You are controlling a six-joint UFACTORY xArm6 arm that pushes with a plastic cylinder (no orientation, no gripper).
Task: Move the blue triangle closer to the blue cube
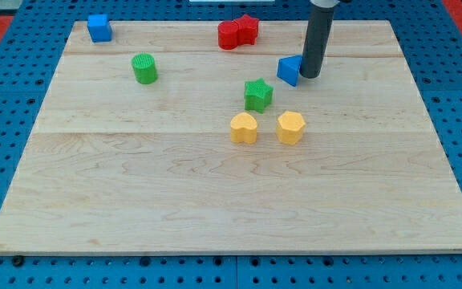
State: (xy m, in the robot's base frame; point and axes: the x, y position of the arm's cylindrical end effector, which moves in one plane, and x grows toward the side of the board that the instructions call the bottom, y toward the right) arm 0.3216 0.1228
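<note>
The blue triangle (289, 71) lies at the upper middle-right of the wooden board (215, 201). My tip (310, 76) stands right against the triangle's right side, touching or nearly touching it. The blue cube (99, 27) sits at the board's top left corner, far to the left of the triangle.
A green cylinder (144, 69) lies between cube and triangle, left of centre. A red cylinder (228, 35) and red star (249, 29) sit together at the top middle. A green star (257, 95) lies below-left of the triangle, with a yellow heart (244, 128) and yellow hexagon (290, 128) beneath.
</note>
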